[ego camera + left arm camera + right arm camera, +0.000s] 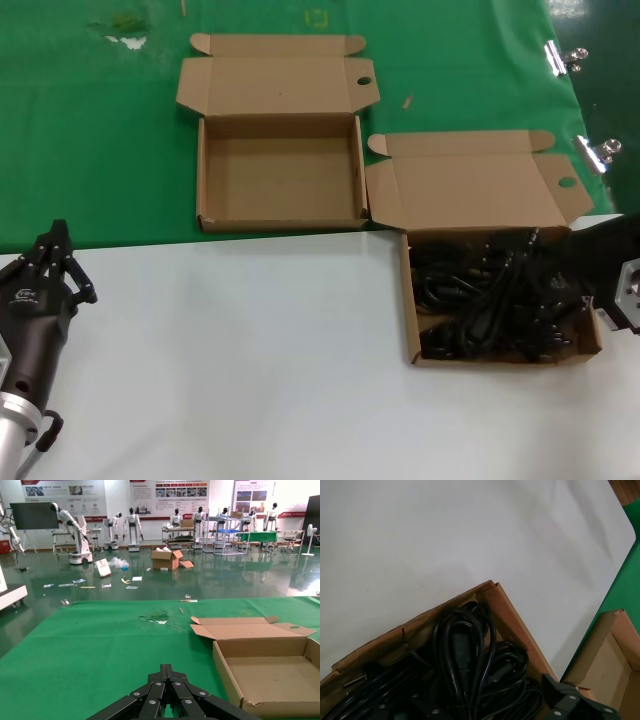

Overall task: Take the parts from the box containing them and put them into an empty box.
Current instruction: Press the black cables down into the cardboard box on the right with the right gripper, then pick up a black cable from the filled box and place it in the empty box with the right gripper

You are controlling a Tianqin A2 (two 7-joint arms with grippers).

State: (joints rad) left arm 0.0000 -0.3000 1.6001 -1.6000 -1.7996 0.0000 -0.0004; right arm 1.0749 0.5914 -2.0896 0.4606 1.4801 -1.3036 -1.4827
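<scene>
Left gripper (57, 243) parked over the white table (240, 340) at near left, fingers pinched together, holding nothing; empty box (280, 175) on green cloth (90, 130), lid flap back; box of cords (500, 300) just right of it on the white, cords (490, 300) heaped inside; right gripper (565, 700) low over cords at that box's right edge, pincer state cannot be told.

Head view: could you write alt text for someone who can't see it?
Two open cardboard boxes sit on a table: the box on the right is full of black power cords, the empty box lies farther back on green cloth. The left gripper hangs above the white surface at left.
</scene>
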